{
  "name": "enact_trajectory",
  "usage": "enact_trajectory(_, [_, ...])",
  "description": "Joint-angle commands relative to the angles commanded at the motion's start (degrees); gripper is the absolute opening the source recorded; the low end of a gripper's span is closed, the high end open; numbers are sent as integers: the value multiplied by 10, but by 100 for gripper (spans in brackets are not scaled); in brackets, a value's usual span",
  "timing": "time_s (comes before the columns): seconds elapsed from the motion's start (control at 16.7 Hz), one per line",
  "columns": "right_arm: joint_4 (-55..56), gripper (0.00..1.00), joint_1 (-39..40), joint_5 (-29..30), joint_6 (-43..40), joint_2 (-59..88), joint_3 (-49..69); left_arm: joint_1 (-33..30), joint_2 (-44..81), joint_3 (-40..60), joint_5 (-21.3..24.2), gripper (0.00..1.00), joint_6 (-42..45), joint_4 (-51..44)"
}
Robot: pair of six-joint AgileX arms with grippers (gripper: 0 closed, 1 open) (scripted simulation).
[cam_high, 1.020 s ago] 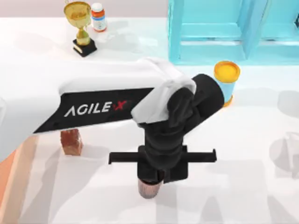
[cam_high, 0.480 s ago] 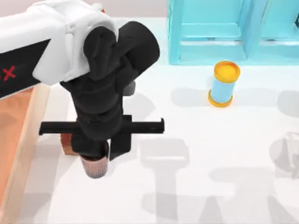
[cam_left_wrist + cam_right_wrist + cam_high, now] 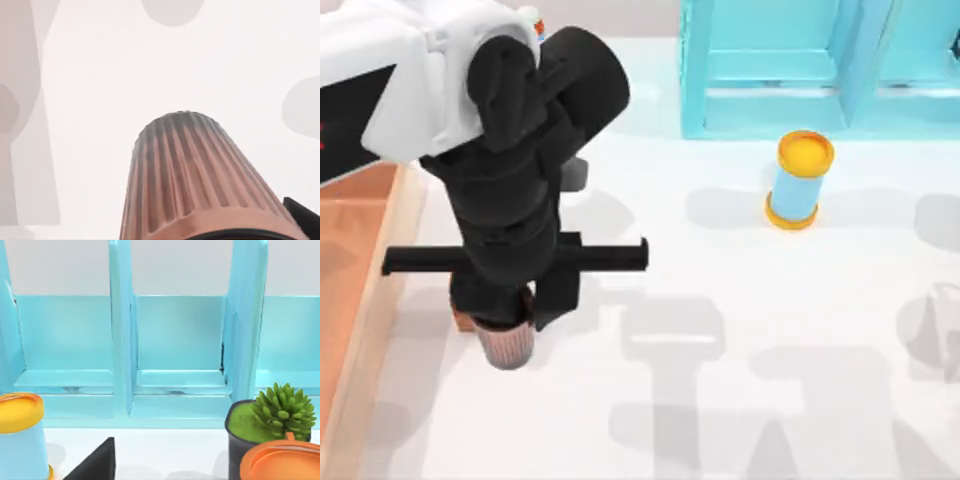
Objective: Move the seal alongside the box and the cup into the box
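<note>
Just beside the large shallow wooden box (image 3: 365,330) with its pale orange-tan rim and reddish-brown inside, on its right, hangs the small dark brown round cup (image 3: 507,344) with coppery ribbed sides, pinched at its upper end by the left gripper (image 3: 500,318). From the left wrist view the cup (image 3: 192,180) points away from the camera over bare white table (image 3: 100,75), with its ribs running lengthwise and a black finger (image 3: 302,212) at one edge. Touching or almost touching the cup on the side away from the box's near corner, the small reddish-brown glossy blocky seal (image 3: 462,320) peeks out from under the gripper, close to the box's rim. Well to the right of the box stands a blue cylinder with yellow ends (image 3: 800,180), and behind that a turquoise shelf unit (image 3: 790,70). Whether the right gripper is spread or pressed together I cannot tell; its wrist view faces the shelf unit (image 3: 170,350), with a green potted plant (image 3: 272,415) and an orange lid (image 3: 285,460) nearby.
</note>
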Motion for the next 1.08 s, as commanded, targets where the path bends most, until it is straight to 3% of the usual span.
enact_trajectory(0.42, [0,100,0,0,0,0,0,212,-35,-49,17,0,210,-10])
enact_trajectory(0.72, [0,100,0,0,0,0,0,325,-62,-83,19,0,336,-17])
enact_trajectory(1.08, [0,100,0,0,0,0,0,540,-102,-129,22,0,546,-13])
